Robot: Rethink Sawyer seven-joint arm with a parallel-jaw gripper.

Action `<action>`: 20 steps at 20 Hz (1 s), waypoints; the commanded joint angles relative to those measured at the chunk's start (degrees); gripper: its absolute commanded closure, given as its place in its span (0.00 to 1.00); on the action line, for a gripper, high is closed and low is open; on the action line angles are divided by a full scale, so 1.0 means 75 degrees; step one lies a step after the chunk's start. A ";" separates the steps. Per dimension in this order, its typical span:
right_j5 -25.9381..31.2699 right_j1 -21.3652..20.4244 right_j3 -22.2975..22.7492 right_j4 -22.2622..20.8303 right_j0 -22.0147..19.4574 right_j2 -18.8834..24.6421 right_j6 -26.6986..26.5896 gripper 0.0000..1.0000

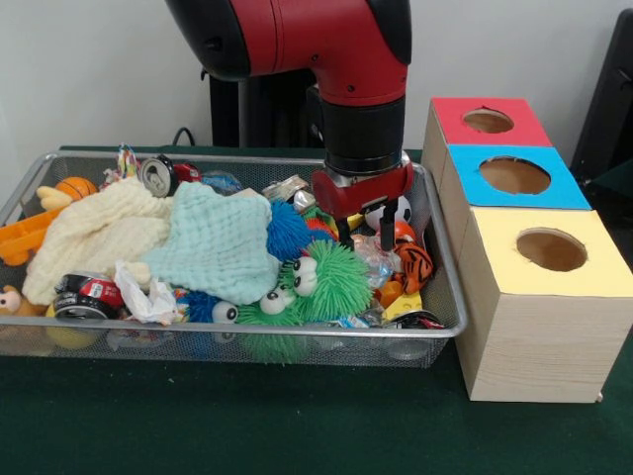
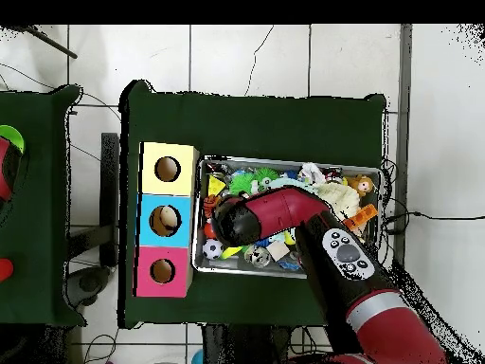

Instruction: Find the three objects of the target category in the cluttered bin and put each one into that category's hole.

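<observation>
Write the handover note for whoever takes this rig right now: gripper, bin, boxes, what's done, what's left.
Gripper: low over the wire bin, at its end nearest the boxes; jaws fully open, nothing visibly held.
Bin: still full of clutter, with a cream cloth, mint cloth, green fuzzy toy, tiger toy and cans.
Boxes: red box, blue box and yellow box stand in a row beside the bin. Something pale shows in the blue box's hole.
Done: no deposit can be confirmed.
Left: find the three target items and drop each into its hole.
</observation>
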 commanded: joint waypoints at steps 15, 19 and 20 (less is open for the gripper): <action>-0.0747 0.0621 -0.0343 -0.1055 0.0050 -0.0410 -0.0049 0.00; -0.0650 0.0673 -0.0324 -0.1153 0.0108 -0.0495 -0.0154 0.00; -0.0617 0.0680 -0.0308 -0.1182 0.0111 -0.0507 -0.0186 0.00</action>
